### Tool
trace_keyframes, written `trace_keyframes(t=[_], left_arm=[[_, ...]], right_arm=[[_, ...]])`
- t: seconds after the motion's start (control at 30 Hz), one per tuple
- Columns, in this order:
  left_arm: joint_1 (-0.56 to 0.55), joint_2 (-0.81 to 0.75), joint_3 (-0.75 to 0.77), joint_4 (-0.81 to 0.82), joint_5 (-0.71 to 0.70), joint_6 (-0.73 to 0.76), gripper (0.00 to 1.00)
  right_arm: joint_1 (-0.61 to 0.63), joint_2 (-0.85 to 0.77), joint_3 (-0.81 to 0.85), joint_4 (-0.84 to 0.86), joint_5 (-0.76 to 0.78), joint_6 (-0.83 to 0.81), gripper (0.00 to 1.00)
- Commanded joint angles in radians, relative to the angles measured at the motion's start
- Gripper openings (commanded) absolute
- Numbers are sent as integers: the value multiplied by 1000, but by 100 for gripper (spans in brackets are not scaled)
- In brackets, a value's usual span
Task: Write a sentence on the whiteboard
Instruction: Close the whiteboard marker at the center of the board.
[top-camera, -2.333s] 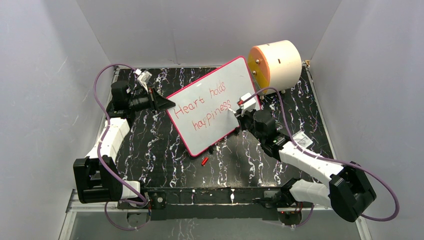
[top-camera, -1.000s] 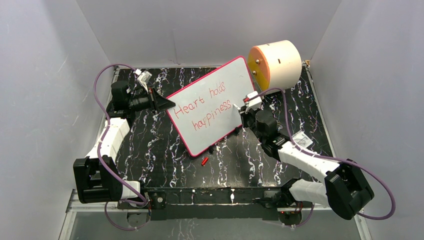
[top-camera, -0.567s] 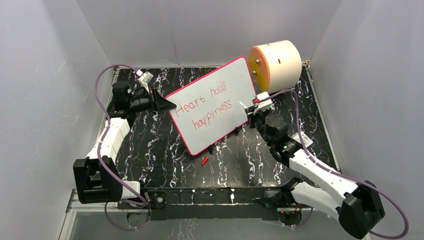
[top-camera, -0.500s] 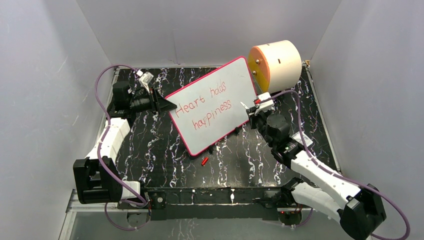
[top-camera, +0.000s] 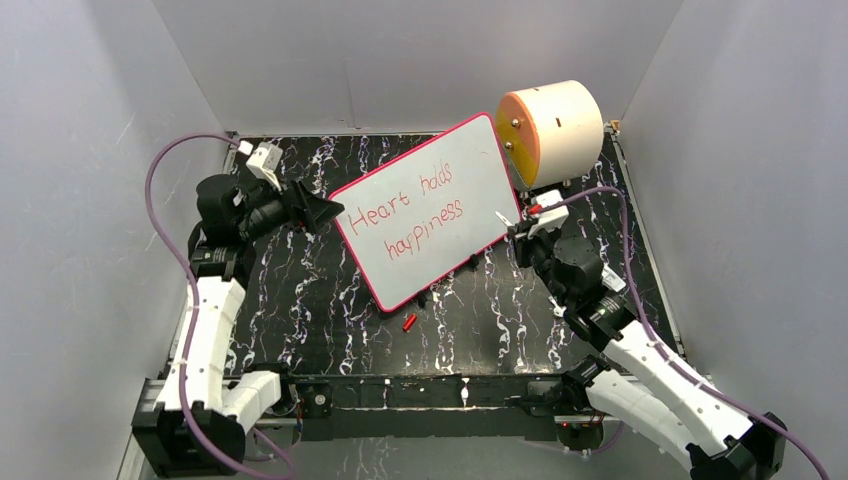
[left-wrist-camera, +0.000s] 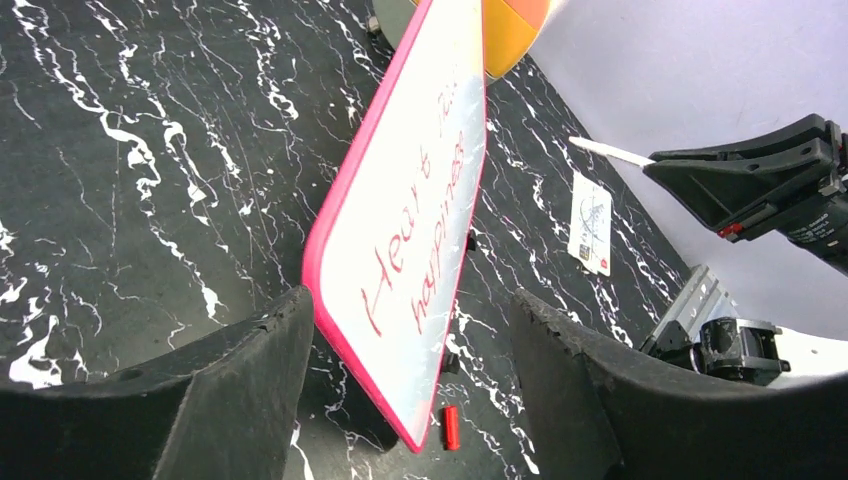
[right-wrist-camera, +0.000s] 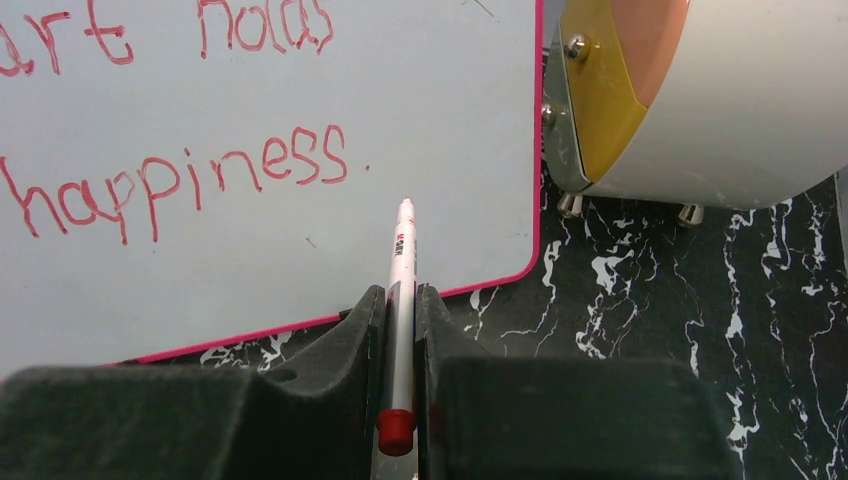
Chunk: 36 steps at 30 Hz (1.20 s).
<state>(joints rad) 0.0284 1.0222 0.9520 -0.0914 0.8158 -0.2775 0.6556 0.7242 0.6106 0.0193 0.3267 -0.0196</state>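
The whiteboard (top-camera: 455, 170) stands tilted mid-table, pink-rimmed, with the sentence (top-camera: 410, 215) "Heart holds happiness" in red on it. My left gripper (top-camera: 327, 212) is open just off the board's left edge, holding nothing. In the left wrist view the board (left-wrist-camera: 440, 140) rises edge-on beyond my left gripper (left-wrist-camera: 410, 300). My right gripper (top-camera: 522, 228) is shut on a white marker (top-camera: 503, 218) beside the board's right edge. In the right wrist view the marker (right-wrist-camera: 403, 260) points at the whiteboard (right-wrist-camera: 440, 120) below the sentence (right-wrist-camera: 180, 175), its tip clear of the surface, gripped by my right gripper (right-wrist-camera: 400, 296).
A cream cylinder (top-camera: 555, 125) with an orange face stands behind the board's right corner, and shows in the right wrist view too (right-wrist-camera: 720, 100). A red pen cap (top-camera: 408, 322) lies on the black marbled table in front of the board. A small white card (top-camera: 610, 280) lies near the right arm.
My left gripper has opened, let go of the board's left edge and drawn back to the left. My right gripper has pulled the marker away to the right, off the board.
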Motion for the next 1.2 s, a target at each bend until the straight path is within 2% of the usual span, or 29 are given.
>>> trace_keyframes(t=[0.0, 0.23, 0.43, 0.5, 0.6, 0.87, 0.97, 1.17], left_arm=[[-15, -113, 6, -130, -125, -13, 70], [-105, -250, -18, -308, -158, -37, 76], [-242, -284, -113, -341, -214, -106, 78], [-364, -260, -132, -341, -286, -129, 76], [-544, -233, -138, -342, -473, -145, 76], [-874, -54, -132, -337, -795, -204, 76], [-959, 37, -122, -337, -905, -223, 76], [-1023, 227, -97, -360, -953, -235, 69]], right_arm=[[-3, -59, 47, -74, -11, 50, 0], [-3, -105, 41, -132, -31, 75, 0], [-3, -118, 18, -132, -46, 96, 0], [-3, -115, 12, -128, -53, 104, 0], [-3, -109, 5, -120, -65, 110, 0], [-3, -102, -1, -119, -61, 108, 0], [-3, -107, -12, -120, -57, 107, 0], [-3, -122, -18, -131, -49, 105, 0]])
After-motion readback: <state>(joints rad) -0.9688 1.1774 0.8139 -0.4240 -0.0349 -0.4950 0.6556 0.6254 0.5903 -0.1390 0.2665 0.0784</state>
